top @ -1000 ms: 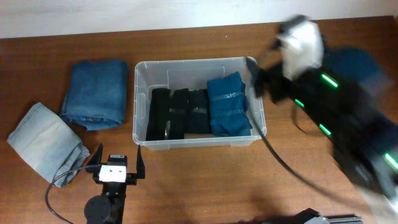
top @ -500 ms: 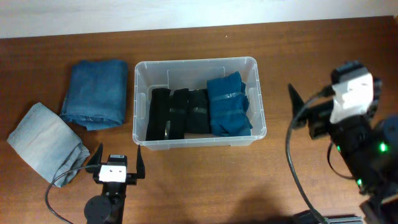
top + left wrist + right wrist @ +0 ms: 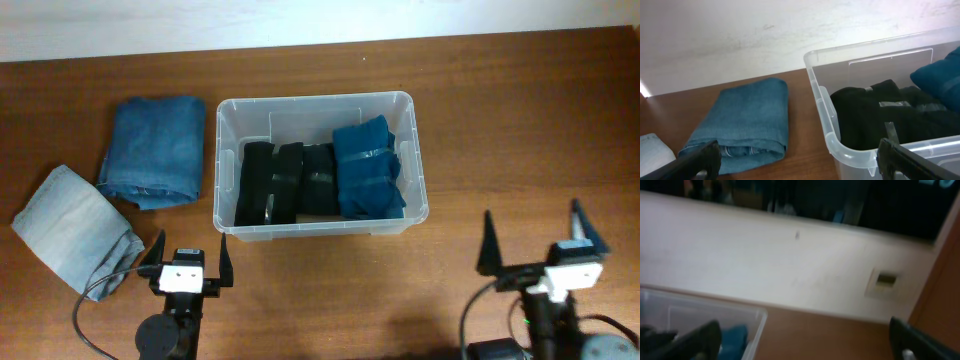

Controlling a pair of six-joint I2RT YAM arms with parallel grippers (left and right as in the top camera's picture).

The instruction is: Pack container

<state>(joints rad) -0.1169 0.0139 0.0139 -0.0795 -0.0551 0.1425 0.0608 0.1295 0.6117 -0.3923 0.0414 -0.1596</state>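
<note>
both grippers are spread and empty: the right gripper (image 3: 535, 243), just withdrawn from the container (image 3: 315, 101) and still moving back toward the near edge of the table, suggesting a placement finished, and the left gripper (image 3: 188, 258), sitting at that edge. the container is standing mid-table holding black garments (image 3: 285, 180) and a teal garment (image 3: 367, 168); blue denim (image 3: 155, 148) and pale denim (image 3: 75, 228) are waiting outside.

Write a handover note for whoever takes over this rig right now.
Left gripper: open, empty, near the table's front edge.
Right gripper: open, empty, front right of the bin.
Large clear plastic rectangular container: mid-table.
Done: black folded garments and a teal folded cloth packed inside.
Left: folded blue denim piece and folded pale grey-blue piece, both on the table left of the container.
</note>
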